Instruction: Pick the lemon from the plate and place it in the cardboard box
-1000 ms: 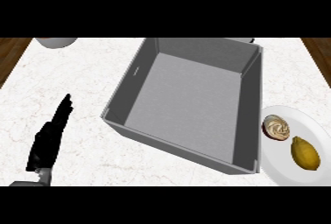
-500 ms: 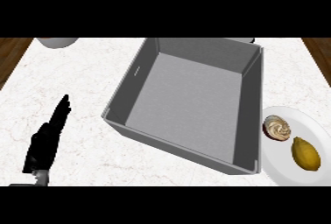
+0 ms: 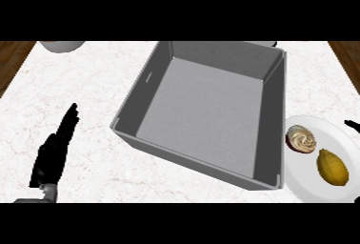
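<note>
lemon not yet grasped; risk lies in the reach.
lemon (image 3: 333, 167) sits on the plate (image 3: 316, 187) just right of the box (image 3: 211, 114), beside a round pastry (image 3: 302, 139). my left hand (image 3: 55, 150), left of the box, rests flat, fingers straight, holding nothing. right hand barely shows; cannot tell. i could nudge the pastry or box wall.

A kitchen counter, seen from above.
White marble counter top (image 3: 105, 86) with wood edging; just right of the grey box (image 3: 204, 114), a white plate (image 3: 337, 138) bearing a lemon (image 3: 333, 167) and a cupcake (image 3: 302, 139); a bowl (image 3: 62, 45) far left of it.
</note>
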Controlling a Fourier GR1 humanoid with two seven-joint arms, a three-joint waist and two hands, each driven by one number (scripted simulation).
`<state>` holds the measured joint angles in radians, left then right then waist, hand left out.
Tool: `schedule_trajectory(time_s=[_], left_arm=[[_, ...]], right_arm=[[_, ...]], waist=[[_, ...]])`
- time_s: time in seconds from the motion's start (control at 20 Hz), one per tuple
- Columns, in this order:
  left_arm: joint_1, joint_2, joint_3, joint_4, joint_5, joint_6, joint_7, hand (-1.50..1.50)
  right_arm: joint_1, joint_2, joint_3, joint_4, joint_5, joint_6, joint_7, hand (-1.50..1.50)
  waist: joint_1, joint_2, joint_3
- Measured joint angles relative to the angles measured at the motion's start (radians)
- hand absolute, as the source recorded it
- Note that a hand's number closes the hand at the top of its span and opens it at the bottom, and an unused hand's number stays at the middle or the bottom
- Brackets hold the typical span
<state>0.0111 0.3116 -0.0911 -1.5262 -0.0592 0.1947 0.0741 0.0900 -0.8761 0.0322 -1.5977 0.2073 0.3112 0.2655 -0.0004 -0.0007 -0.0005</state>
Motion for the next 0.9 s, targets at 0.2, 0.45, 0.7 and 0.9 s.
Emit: schedule_trajectory(time_s=[0.2,0.45,0.7,0.9], left_arm=[[-0.010,0.003,0.027,-0.006,-0.002,-0.028,0.012,0.00],[-0.007,-0.017,0.046,-0.009,-0.021,-0.051,0.008,0.00],[-0.002,-0.044,0.061,-0.009,-0.051,-0.063,0.006,0.00],[-0.008,-0.052,0.089,0.008,-0.052,-0.092,-0.011,0.00]], right_arm=[[0.018,0.046,-0.002,0.008,0.067,0.013,0.007,-1.50],[0.000,0.115,-0.017,0.057,0.151,0.035,-0.015,-1.50],[0.020,0.169,-0.061,0.037,0.211,0.066,-0.032,-1.50],[0.009,0.222,-0.079,0.052,0.267,0.074,-0.042,-1.50]], waist=[[-0.001,0.000,0.000],[0.000,0.000,0.000],[-0.001,0.000,0.000],[-0.001,0.000,0.000]])
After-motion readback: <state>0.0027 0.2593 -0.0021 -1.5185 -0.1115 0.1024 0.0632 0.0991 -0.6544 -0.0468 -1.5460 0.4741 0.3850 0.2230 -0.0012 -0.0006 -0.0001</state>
